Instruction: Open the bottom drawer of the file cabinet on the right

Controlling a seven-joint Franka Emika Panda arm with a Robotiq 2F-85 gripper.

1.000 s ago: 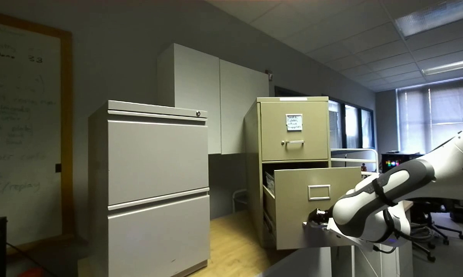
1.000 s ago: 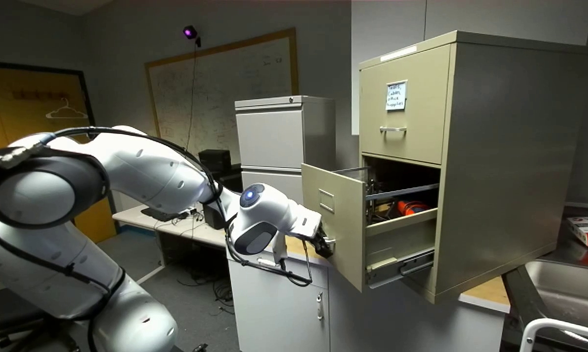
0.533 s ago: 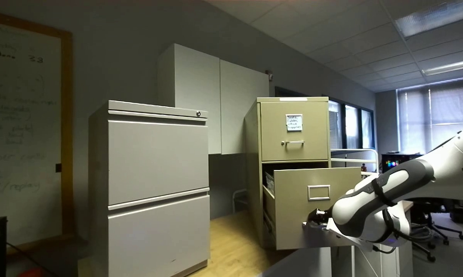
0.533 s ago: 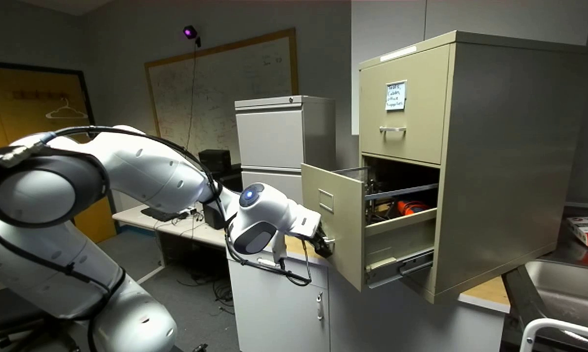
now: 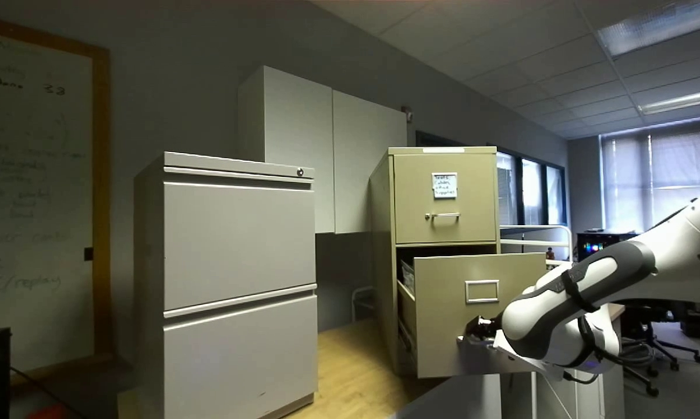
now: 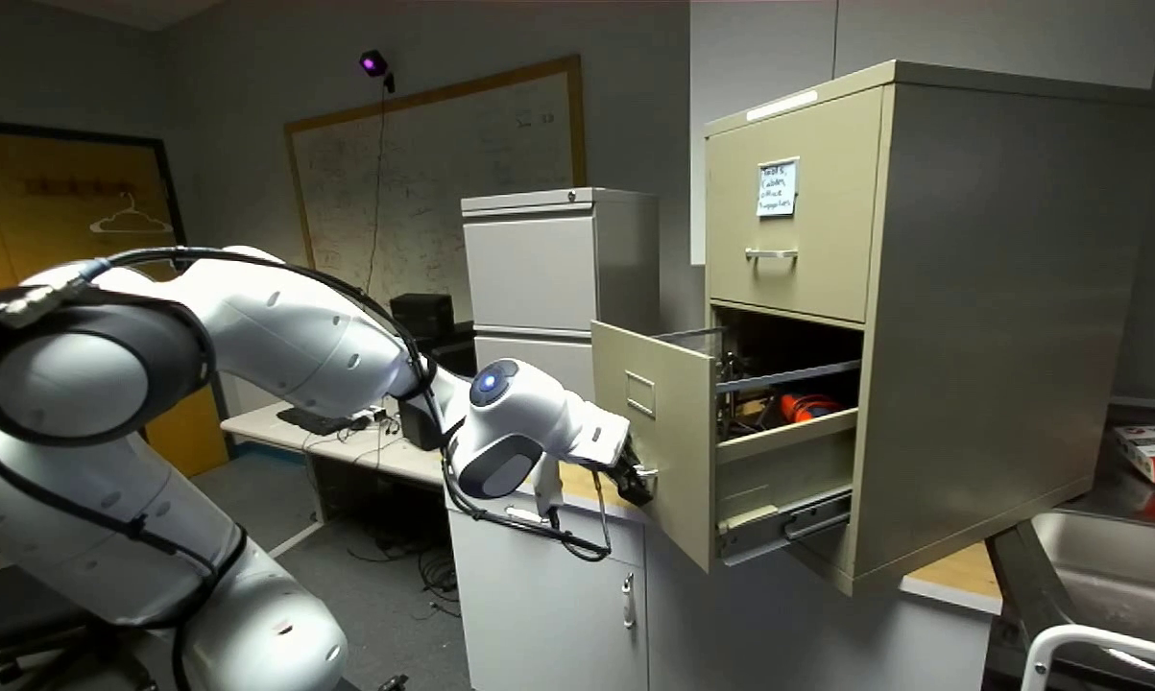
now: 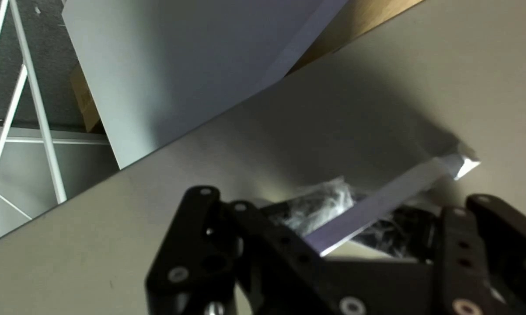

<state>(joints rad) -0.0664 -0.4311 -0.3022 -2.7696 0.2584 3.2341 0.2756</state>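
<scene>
In the lower bay of the narrow, upright, beige-yellow metal file cabinet, the bottom drawer, with its squarish front of the same metal, stood pulled out well clear of the frame. The upper drawer, its beige-yellow metal front bearing a white paper label, was closed. In an exterior view, the bottom drawer's side wall, a grey metal slide rail and an orange object inside were exposed; the side wall ran back into the cabinet. The black, two-fingered metal gripper was at the straight, silver-coloured metal handle, in the lower half of the drawer front. The wrist view showed the handle crossing diagonally at the fingertips; the fingers were closed at the handle, but it could not be determined whether they clamped it or merely hooked it. Reaching the handle was judged complete; the drawer's opening was substantial, but full extension could not be confirmed, so it could not be determined whether opening it was complete. The work left was judged to be a further pull if more travel was required, then freeing the fingers from the handle and backing the gripper off without pushing the drawer inward.
</scene>
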